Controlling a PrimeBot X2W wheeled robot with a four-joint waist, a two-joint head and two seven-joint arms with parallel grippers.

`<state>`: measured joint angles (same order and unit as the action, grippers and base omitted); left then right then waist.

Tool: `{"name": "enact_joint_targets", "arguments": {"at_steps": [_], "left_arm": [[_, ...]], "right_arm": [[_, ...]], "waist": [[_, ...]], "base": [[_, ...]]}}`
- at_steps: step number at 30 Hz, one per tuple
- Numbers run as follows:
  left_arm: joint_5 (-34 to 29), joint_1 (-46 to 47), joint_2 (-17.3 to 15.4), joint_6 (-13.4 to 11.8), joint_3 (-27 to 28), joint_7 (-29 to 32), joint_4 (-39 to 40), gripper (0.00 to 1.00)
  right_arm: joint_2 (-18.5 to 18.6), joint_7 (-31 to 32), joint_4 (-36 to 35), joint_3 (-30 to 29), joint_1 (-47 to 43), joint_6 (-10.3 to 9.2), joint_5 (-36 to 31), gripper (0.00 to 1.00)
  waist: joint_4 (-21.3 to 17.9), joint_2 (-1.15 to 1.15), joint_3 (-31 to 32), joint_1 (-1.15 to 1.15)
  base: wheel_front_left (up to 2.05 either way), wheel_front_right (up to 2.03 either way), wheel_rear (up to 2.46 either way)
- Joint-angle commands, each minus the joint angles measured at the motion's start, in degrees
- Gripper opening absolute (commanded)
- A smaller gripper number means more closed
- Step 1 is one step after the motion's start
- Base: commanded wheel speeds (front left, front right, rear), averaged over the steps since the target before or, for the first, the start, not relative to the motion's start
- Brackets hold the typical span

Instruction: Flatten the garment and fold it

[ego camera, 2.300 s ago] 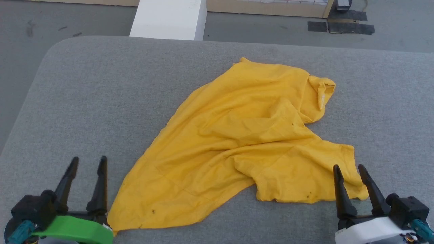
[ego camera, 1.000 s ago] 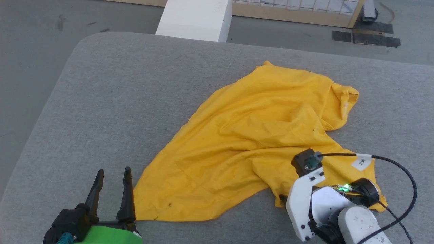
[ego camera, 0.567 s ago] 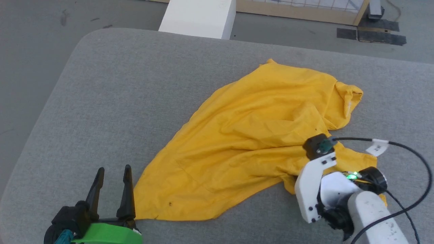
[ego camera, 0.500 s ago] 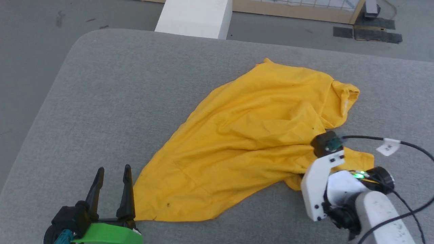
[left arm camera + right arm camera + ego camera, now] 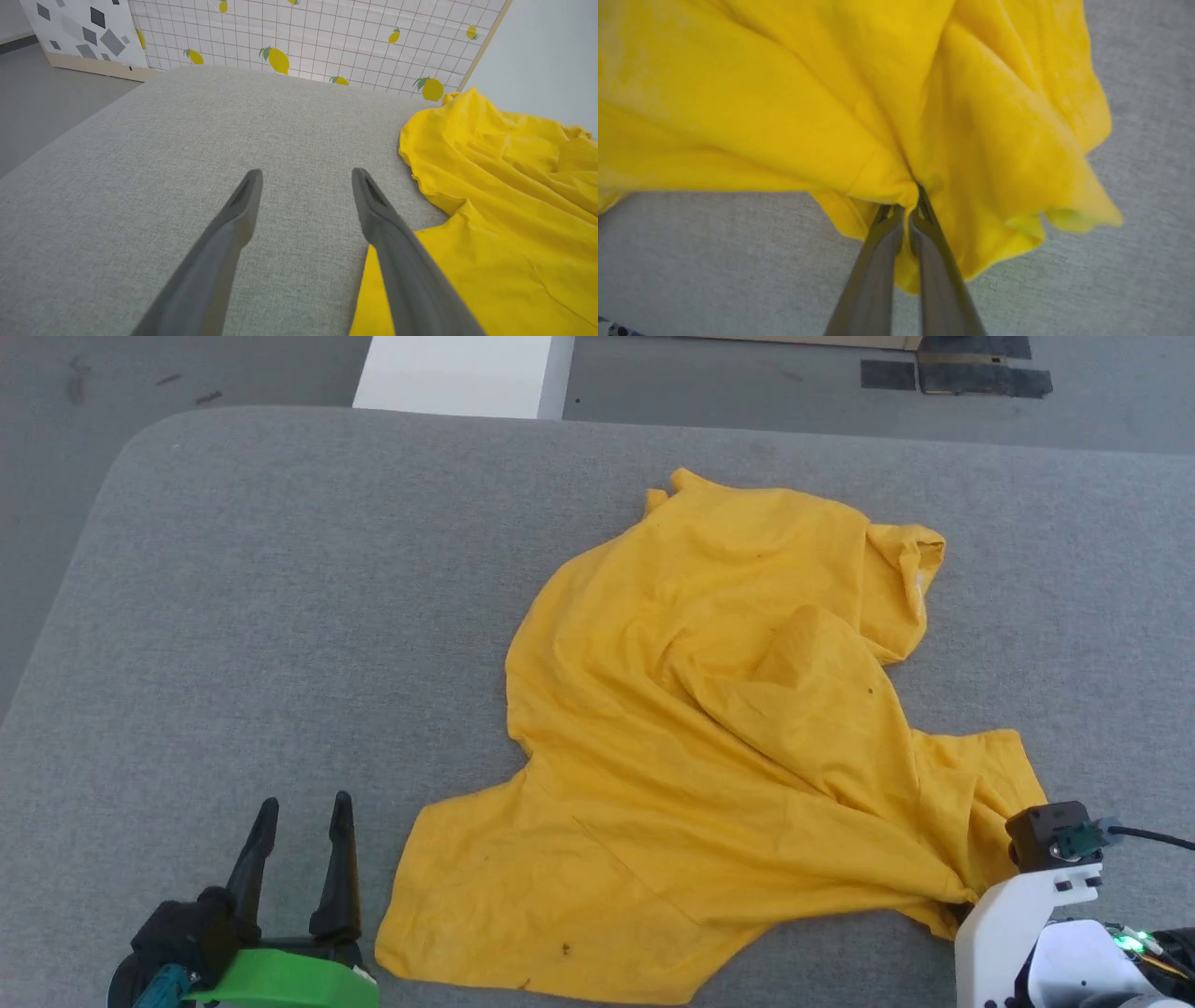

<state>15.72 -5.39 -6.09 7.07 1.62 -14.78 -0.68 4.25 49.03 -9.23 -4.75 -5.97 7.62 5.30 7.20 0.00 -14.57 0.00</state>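
1. The bright yellow soft T-shirt (image 5: 728, 737) lay crumpled on the grey fabric-covered table (image 5: 280, 616), right of the middle, reaching from the far side to the near edge.
2. Its upward face was plain yellow with a few small dark specks. A raised fold stood near its middle, and a bunched, rolled edge lay at its far right.
3. The right gripper (image 5: 908, 205) had its 2 dark fingers pressed together, pinching the near right edge of the T-shirt (image 5: 831, 93). The cloth gathered into pleats that spread out from the pinch.
4. In the head view, the white wrist housing (image 5: 1013, 933) of the right arm sat at the near right corner, over that pinched edge, with a green light (image 5: 1125, 943) lit on it.
5. The left gripper (image 5: 306, 800) stood at the near left with its 2 fingers spread wide and nothing between them, just left of the T-shirt's near left corner.
6. In the left wrist view, the left gripper (image 5: 306, 171) pointed across bare table. Its right finger crossed the yellow hem (image 5: 504, 186); it did not touch the cloth.
7. Beyond the far edge stood a white rectangular block (image 5: 457, 373) and a lemon-printed grid panel (image 5: 327, 37).
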Motion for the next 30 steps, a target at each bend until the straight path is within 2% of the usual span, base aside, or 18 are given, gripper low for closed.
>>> {"name": "enact_joint_targets", "arguments": {"at_steps": [1, 2, 3, 4, 5, 6, 11, 15, 18, 22, 25, 30], "left_arm": [[0.24, 1.31, -0.87, 0.36, -0.09, -0.22, -0.33, 1.00], [0.32, 1.39, -1.11, 0.36, -0.18, -0.22, -0.45, 1.00], [0.42, 1.47, -1.41, 0.37, -0.34, -0.22, -0.61, 1.00], [0.49, 1.52, -1.63, 0.38, -0.44, -0.22, -0.73, 1.00], [0.59, 1.56, -1.86, 0.38, -0.51, -0.22, -0.82, 1.00], [0.68, 1.58, -2.03, 0.38, -0.54, -0.22, -0.87, 1.00], [1.04, 1.60, -2.43, 0.39, -0.25, -0.22, -0.14, 1.00], [1.89, 0.94, -1.95, 0.40, 0.40, -0.22, 1.02, 1.00], [2.17, 0.31, -1.80, 0.40, 0.58, -0.22, 1.74, 1.00], [2.19, -0.33, -1.61, 0.40, 0.97, -0.22, 2.92, 1.00], [1.53, -0.48, -1.48, 0.40, 1.03, -0.22, 4.17, 1.00], [0.32, -1.18, -1.46, 0.40, -0.12, -0.22, 6.25, 1.00]], "right_arm": [[0.19, 0.55, 3.40, -0.58, -3.69, -0.13, -1.57, 0.00], [0.09, -0.23, 3.79, -0.47, -3.62, -0.13, -2.03, 0.00], [-0.11, -1.62, 4.20, -0.67, -3.22, -0.13, -2.42, 0.05], [-0.32, -2.92, 4.45, -0.87, -2.71, -0.13, -2.66, 0.26], [-0.59, -4.44, 4.71, -0.93, -2.03, -0.13, -2.80, 0.42], [-0.77, -5.63, 4.84, -0.79, -1.45, -0.13, -2.65, 1.00], [-1.29, -10.99, 2.41, 0.26, 1.27, -0.13, 1.42, 1.00], [-1.34, -11.90, -3.41, 0.11, 0.67, -0.13, 13.07, 1.00], [-1.35, -11.08, -8.15, 0.09, -0.91, -0.13, 18.12, 1.00], [-1.36, -13.57, -14.68, -0.55, -2.41, -0.13, 19.45, 1.00], [-1.36, -20.18, -16.02, -1.46, -2.47, -0.13, 18.13, 1.00], [-1.36, -40.08, -9.39, -3.74, -3.32, -0.13, 19.96, 1.00]], "waist": [[-0.70, 0.00, -0.56, 0.00], [-0.85, 0.00, -0.61, 0.00], [-1.00, 0.00, -0.63, 0.00], [-1.12, 0.00, -0.61, 0.00], [-1.23, 0.00, -0.54, 0.00], [-1.32, 0.00, -0.46, 0.00], [-1.47, 0.00, 0.30, 0.00], [-1.66, 0.00, 1.14, 0.00], [-1.84, 0.00, 1.63, 0.00], [-2.13, 0.00, 2.17, 0.00], [-2.31, 0.00, 2.41, 0.00], [-2.51, 0.00, 3.10, 0.00]], "base": [[0.00, 0.00, 0.00], [0.00, 0.00, 0.00], [0.00, 0.00, 0.00], [0.00, 0.00, 0.00], [0.00, 0.00, 0.00], [0.00, 0.00, 0.00], [0.00, 0.00, 0.00], [0.00, 0.00, 0.00], [0.00, 0.00, 0.00], [0.00, 0.00, 0.00], [0.00, 0.00, 0.00], [0.00, 0.00, 0.00]]}}
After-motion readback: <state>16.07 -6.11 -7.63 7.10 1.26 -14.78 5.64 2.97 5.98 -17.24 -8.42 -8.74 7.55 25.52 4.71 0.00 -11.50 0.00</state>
